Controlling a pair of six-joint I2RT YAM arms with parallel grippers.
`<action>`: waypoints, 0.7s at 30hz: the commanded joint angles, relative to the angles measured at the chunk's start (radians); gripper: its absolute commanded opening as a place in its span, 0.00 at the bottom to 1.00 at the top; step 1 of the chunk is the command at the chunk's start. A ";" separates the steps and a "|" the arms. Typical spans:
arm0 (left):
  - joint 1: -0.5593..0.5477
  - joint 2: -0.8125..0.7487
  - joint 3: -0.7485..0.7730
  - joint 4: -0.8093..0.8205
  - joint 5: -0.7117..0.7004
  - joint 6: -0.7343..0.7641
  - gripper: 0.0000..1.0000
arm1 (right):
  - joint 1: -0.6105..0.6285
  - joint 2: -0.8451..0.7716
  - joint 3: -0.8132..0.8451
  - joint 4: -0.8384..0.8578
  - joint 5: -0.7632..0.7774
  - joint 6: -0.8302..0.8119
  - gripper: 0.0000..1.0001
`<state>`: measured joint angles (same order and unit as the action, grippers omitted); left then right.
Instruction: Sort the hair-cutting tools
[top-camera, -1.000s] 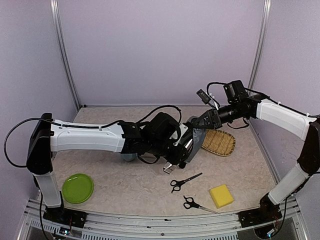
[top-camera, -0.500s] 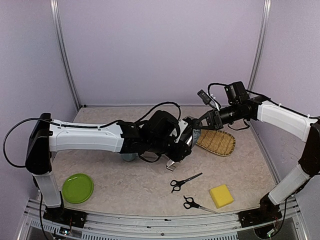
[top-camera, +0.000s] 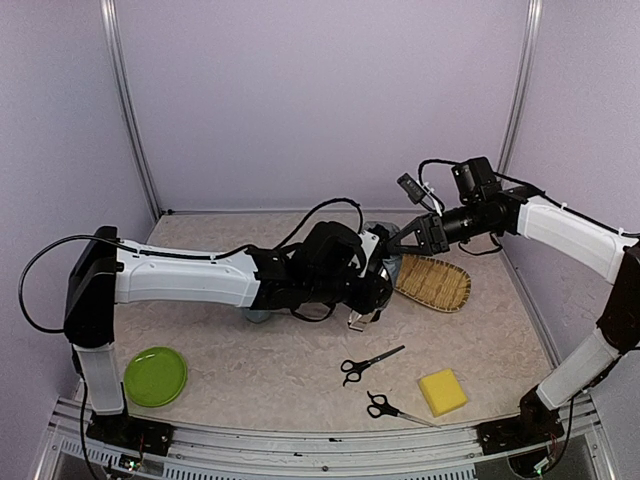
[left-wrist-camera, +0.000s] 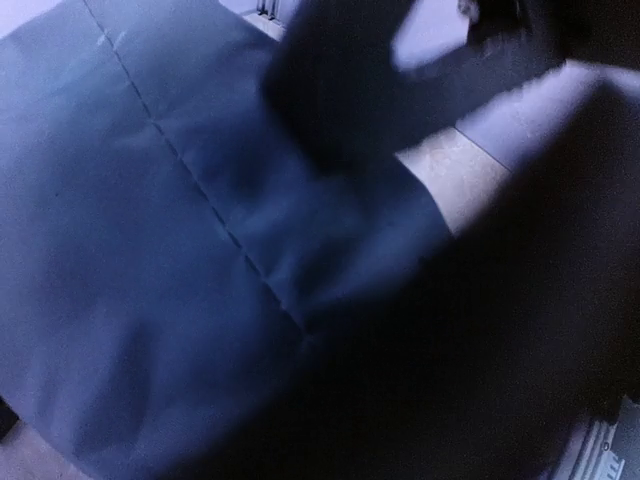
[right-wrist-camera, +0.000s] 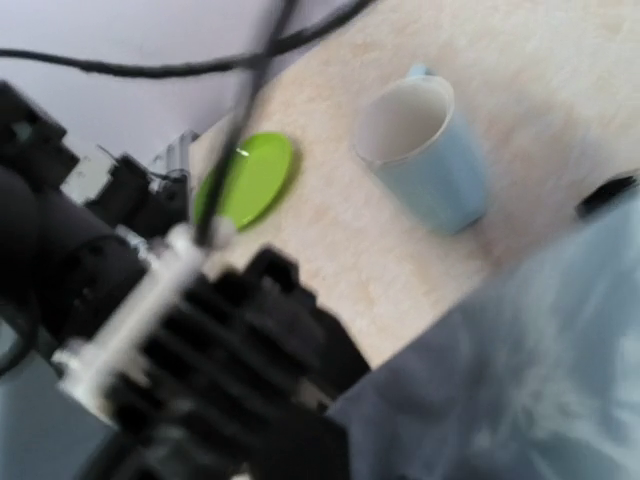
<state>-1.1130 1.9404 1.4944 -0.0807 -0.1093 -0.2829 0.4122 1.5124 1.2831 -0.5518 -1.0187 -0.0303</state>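
A: What sits on the table (top-camera: 250, 350), left to right?

B: One green plate (top-camera: 155, 376), one light-blue cup (right-wrist-camera: 425, 150), two scissors (top-camera: 372, 360), one woven tray (top-camera: 440, 285) and one yellow sponge (top-camera: 442, 391).

A: And the grippers?

B: The left gripper (top-camera: 380, 272), mid-table, pinches one grey-blue pouch (left-wrist-camera: 150, 250). The right gripper (top-camera: 405, 242) hangs just beside that pouch. Whether its jaws are spread cannot be told.

A: Where are the scissors?

B: Both lie flat toward the front edge, well apart from either gripper's jaws. The nearer scissors (top-camera: 397, 411) lie beside the sponge.
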 joint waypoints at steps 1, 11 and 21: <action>0.008 -0.085 -0.063 0.065 -0.001 -0.019 0.00 | -0.053 -0.023 0.063 -0.058 0.041 -0.067 0.37; -0.002 -0.228 -0.136 -0.177 0.048 -0.048 0.00 | -0.058 -0.022 0.019 -0.079 0.015 -0.185 0.47; 0.036 -0.338 -0.235 -0.068 0.077 -0.405 0.00 | -0.021 0.023 -0.071 0.037 0.108 -0.127 0.47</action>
<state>-1.0847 1.5951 1.2831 -0.3008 -0.0448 -0.5213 0.3645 1.5181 1.2266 -0.5621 -0.9558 -0.1814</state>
